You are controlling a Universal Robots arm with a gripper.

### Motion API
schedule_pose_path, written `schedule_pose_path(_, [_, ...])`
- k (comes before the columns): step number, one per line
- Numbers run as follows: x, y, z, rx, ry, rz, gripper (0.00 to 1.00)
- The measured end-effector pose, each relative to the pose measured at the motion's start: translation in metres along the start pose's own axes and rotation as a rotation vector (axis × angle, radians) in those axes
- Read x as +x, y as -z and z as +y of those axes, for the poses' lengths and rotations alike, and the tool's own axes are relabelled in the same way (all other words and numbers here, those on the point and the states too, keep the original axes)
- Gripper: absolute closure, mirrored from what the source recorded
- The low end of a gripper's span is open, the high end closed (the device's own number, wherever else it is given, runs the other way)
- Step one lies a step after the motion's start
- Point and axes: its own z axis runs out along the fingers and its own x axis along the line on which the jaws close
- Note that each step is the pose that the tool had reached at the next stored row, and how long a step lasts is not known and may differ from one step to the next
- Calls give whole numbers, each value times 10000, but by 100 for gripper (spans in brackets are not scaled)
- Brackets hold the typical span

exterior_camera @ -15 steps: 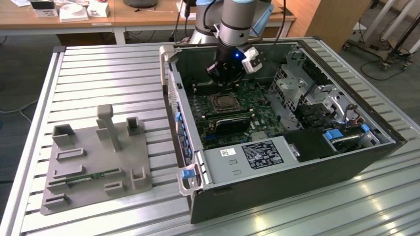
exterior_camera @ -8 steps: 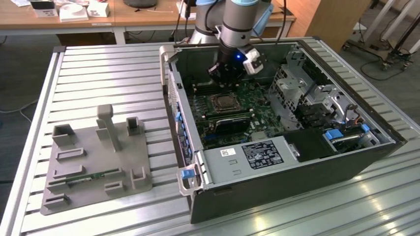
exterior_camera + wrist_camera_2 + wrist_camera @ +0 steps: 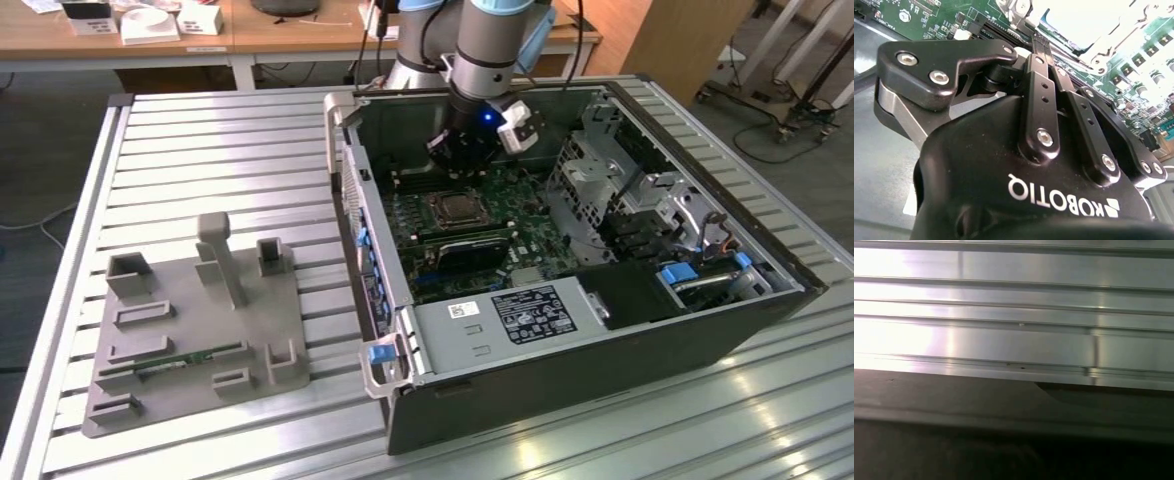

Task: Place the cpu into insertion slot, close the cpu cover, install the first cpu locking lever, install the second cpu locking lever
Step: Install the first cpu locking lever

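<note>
Your gripper [image 3: 463, 168] hangs inside the open computer case [image 3: 574, 370], over the far part of the green motherboard [image 3: 521, 215], just beyond the insertion slot [image 3: 457, 209]. In the second wrist view the fingers [image 3: 1040, 52] look pressed together, their tips meeting with nothing visible between them, pointing toward the socket area. In the exterior view the insertion slot sits about mid-board, a square with a silvery rim and a darker centre; you cannot tell from here whether the cpu lies in it. In the second wrist view a bright silvery frame, seemingly the cpu cover [image 3: 1114, 35], lies just beyond the fingertips, washed out by glare, so you cannot tell whether it is lowered flat. A black card [image 3: 470, 252] stands on the board just nearer than the slot, and a labelled grey unit [image 3: 514, 315] fills the near end of the case. The case rests on a ribbed metal table [image 3: 214, 150]; on the exterior view's left, well apart from the case, a grey parts fixture [image 3: 187, 330] lies on it.
</note>
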Motion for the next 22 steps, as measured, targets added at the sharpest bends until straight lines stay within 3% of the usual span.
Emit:
schedule_pose_path(9, [-2,1,1,-3,0,-2,89])
schedule_pose_path(22, [-4,79,5,-3,0,-2,89])
